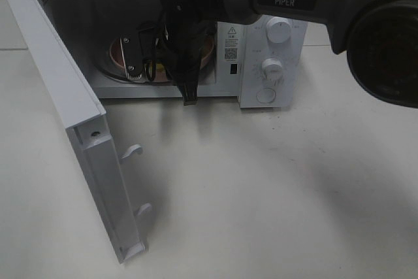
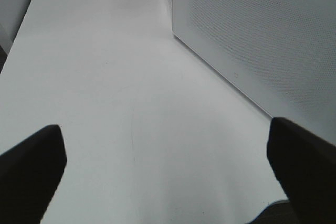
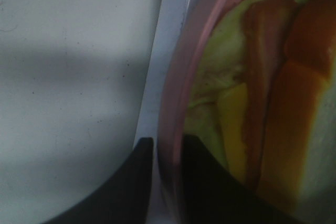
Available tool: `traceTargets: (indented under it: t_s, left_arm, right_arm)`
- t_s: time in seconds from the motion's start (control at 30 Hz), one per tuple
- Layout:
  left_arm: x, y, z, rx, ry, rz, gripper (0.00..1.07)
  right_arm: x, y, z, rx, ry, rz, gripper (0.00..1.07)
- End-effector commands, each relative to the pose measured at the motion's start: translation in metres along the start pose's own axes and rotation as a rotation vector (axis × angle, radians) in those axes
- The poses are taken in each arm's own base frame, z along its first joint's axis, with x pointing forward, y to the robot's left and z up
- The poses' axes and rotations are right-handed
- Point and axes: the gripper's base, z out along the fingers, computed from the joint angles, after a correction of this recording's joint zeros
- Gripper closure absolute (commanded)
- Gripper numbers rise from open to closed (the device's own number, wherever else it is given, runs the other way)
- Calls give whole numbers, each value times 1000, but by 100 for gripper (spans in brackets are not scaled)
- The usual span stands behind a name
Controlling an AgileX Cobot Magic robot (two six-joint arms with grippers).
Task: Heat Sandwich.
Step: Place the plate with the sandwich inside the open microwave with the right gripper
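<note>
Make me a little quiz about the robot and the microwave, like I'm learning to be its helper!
1. True or false: the microwave door is shut.
2. What does the right gripper pinch? A) the rim of the plate B) a dial C) the table
3. Fill in: the plate under the sandwich is coloured ____.

Key: 1 false; 2 A; 3 pink.
</note>
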Motion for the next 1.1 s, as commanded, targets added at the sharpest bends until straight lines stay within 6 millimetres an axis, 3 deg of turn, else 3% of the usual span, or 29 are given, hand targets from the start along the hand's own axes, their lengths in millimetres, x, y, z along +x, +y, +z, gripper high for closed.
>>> traceTargets:
  t_s: [0.03, 0.3, 0.43, 0.63, 0.83, 1.1]
  left_arm:
    - [1, 0, -3, -4, -37, -8, 7]
    - [1, 0, -3, -4, -37, -8, 7]
    - [1, 0, -3, -4, -37, -8, 7]
    - [1, 0, -3, -4, -37, -8, 7]
    - [1, 0, -3, -4, -37, -8, 7]
    - [1, 0, -3, -4, -37, -8, 7]
  right_arm:
    - [3, -4, -5, 3, 6, 44, 65]
    - [1, -3, -8, -17, -17, 130, 34]
    - [-1, -2, -11, -34, -36, 158, 27]
    - [0, -1, -12, -49, -23, 190, 27]
    - [4, -8, -26, 2, -4, 191, 29]
    - [13, 6, -34, 22, 2, 145, 31]
